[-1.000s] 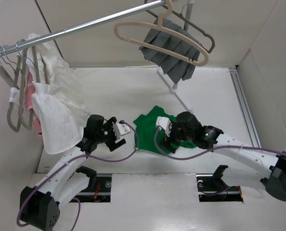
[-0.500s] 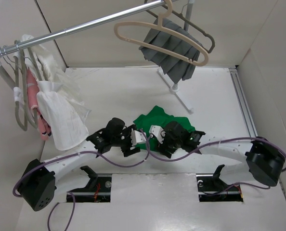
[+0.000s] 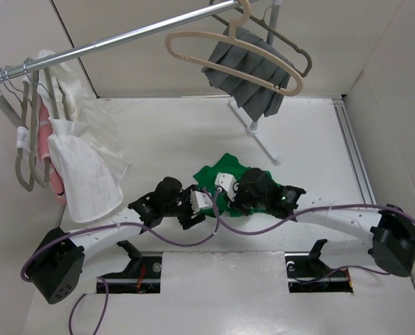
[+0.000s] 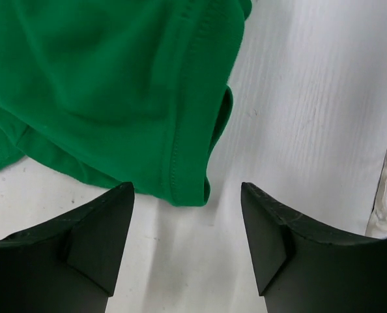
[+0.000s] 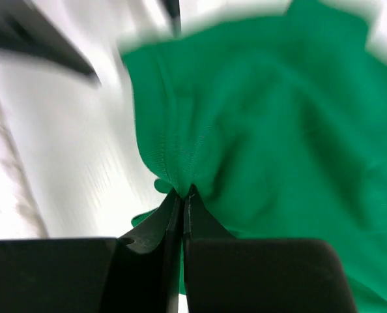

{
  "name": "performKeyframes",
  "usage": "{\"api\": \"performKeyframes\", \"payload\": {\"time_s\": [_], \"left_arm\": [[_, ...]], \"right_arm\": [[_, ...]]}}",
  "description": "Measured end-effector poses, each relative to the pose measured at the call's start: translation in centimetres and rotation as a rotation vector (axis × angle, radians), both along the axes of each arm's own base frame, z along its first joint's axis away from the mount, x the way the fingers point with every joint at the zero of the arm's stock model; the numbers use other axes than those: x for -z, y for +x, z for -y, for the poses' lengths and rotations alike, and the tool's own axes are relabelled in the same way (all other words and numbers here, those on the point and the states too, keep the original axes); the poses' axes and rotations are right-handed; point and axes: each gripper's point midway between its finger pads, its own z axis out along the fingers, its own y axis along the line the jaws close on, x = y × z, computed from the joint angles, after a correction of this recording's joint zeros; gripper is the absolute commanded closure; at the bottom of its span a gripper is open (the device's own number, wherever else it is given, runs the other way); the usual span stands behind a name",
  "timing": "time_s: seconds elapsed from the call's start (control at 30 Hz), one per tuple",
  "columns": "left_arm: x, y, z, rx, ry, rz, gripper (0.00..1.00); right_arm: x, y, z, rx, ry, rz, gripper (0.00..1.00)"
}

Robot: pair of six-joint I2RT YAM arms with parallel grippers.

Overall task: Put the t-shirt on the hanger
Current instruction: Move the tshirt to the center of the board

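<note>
T-shirt point(image 4: 115, 85), crumpled on the table point(image 3: 172, 132): right gripper point(image 5: 182, 195) clenched on a fold; left gripper point(image 4: 186, 192) spread, stitched hem corner just ahead between its fingers point(image 4: 96, 228); hanger point(image 3: 170, 45) well beyond both.

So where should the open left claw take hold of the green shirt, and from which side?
Probably the stitched hem corner of the t-shirt, lying flat right at the mouth of the open left gripper. Coming straight forward, low over the table, would put that free edge between the fingers; the right gripper pinches another fold.
</note>
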Motion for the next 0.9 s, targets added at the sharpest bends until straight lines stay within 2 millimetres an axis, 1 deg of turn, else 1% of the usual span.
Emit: {"api": "performKeyframes", "payload": {"time_s": [0.07,0.13,0.2,0.23,0.3,0.33,0.37,0.47,0.5,0.6,0.7,0.8,0.87,0.9], "left_arm": [[-0.2,0.2,0.2,-0.011,-0.013,-0.003,0.37],[-0.4,0.3,0.4,-0.022,-0.020,-0.008,0.39],[-0.4,0.5,0.4,-0.035,-0.023,-0.011,0.41],[-0.4,0.5,0.4,-0.042,-0.024,-0.012,0.45],[-0.5,0.7,0.4,-0.053,-0.028,-0.011,0.51],[-0.5,0.8,0.4,-0.060,-0.029,-0.009,0.51],[-0.6,0.9,0.4,-0.067,-0.031,-0.007,0.45],[-0.8,1.4,0.5,-0.101,-0.042,-0.003,0.17],[-0.8,1.5,0.5,-0.104,-0.042,-0.001,0.16],[-1.5,1.8,0.7,-0.117,-0.048,-0.003,0.13],[-3.2,2.4,1.6,-0.113,-0.086,0.006,0.13],[-4.7,3.0,2.5,-0.127,-0.135,0.005,0.21],[-4.7,3.3,2.7,-0.148,-0.142,-0.007,0.25],[-4.4,3.3,2.7,-0.158,-0.137,-0.018,0.25]], "right_arm": [[-3.0,0.4,-1.1,-0.025,0.063,0.039,1.00],[-5.4,0.8,-2.2,-0.056,0.103,0.072,1.00],[-7.3,1.1,-2.9,-0.085,0.126,0.098,1.00],[-8.0,1.1,-3.2,-0.099,0.133,0.110,1.00],[-8.6,1.0,-3.3,-0.125,0.131,0.119,1.00],[-8.7,0.9,-3.3,-0.134,0.126,0.118,1.00],[-8.6,0.8,-3.2,-0.146,0.118,0.116,1.00],[-8.2,0.4,-2.8,-0.170,0.087,0.101,1.00],[-8.1,0.2,-2.7,-0.176,0.080,0.096,1.00],[-8.3,-0.2,-2.6,-0.195,0.069,0.084,1.00],[-9.6,0.0,-2.8,-0.200,0.084,0.099,1.00],[-11.5,0.2,-3.3,-0.203,0.116,0.126,1.00],[-12.6,0.4,-3.6,-0.205,0.137,0.143,1.00],[-13.1,0.5,-3.7,-0.205,0.145,0.150,1.00]]}}
